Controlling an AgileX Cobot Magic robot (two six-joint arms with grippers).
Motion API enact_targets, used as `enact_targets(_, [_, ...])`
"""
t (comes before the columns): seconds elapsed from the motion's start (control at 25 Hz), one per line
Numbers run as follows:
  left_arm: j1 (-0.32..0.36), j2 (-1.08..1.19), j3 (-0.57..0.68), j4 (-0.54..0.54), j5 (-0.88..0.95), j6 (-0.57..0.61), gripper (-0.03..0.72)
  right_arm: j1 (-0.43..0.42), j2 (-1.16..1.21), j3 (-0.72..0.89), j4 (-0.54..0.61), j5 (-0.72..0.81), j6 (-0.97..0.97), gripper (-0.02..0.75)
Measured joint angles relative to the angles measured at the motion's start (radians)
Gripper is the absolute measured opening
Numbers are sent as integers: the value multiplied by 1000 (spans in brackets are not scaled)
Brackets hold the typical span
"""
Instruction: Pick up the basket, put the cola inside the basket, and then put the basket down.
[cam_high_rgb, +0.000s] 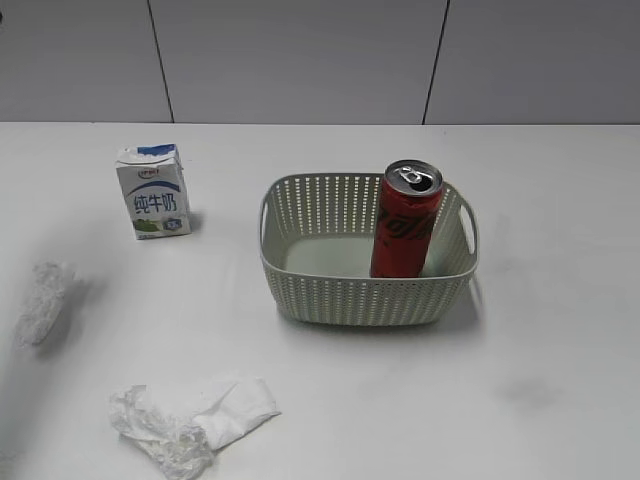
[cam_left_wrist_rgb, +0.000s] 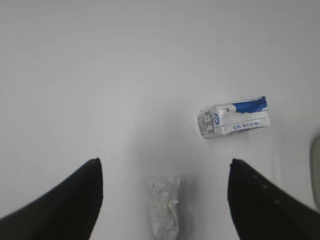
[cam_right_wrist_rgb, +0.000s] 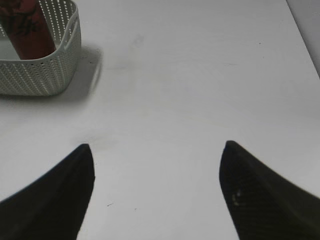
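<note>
The pale sage-green basket (cam_high_rgb: 360, 300) stands on the white table, right of the middle. The red cola can (cam_high_rgb: 405, 225) stands upright inside it at the right end. In the right wrist view the basket (cam_right_wrist_rgb: 45, 75) is at the top left with the cola (cam_right_wrist_rgb: 27, 30) inside. My right gripper (cam_right_wrist_rgb: 157, 150) is open and empty, over bare table to the right of the basket. My left gripper (cam_left_wrist_rgb: 165, 162) is open and empty, above a crumpled wrapper. The basket's edge shows at the right border of the left wrist view (cam_left_wrist_rgb: 315, 170). Neither gripper shows in the exterior view.
A white-and-blue milk carton (cam_high_rgb: 152, 192) stands at the back left and also shows in the left wrist view (cam_left_wrist_rgb: 232, 117). A crumpled clear wrapper (cam_high_rgb: 42, 300) lies at the left, below my left gripper (cam_left_wrist_rgb: 164, 205). A crumpled white tissue (cam_high_rgb: 190, 415) lies at the front.
</note>
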Motion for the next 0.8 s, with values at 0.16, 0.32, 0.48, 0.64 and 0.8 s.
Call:
enact_targets(0.16, [-2, -105, 3, 27, 1, 22, 589, 0, 0, 0, 0, 0, 0, 591])
enact_targets(0.32, [-2, -239, 91, 76, -2, 31, 589, 0, 0, 0, 0, 0, 0, 591])
enact_targets(0.48, [-2, -410, 283, 114, -1, 37, 589, 0, 0, 0, 0, 0, 0, 591])
enact_targets(0.64, [-2, -624, 542, 131, 1, 40, 589, 0, 0, 0, 0, 0, 0, 591])
enact_targets(0.8, [-2, -817, 741, 132, 5, 40, 589, 0, 0, 0, 0, 0, 0, 591])
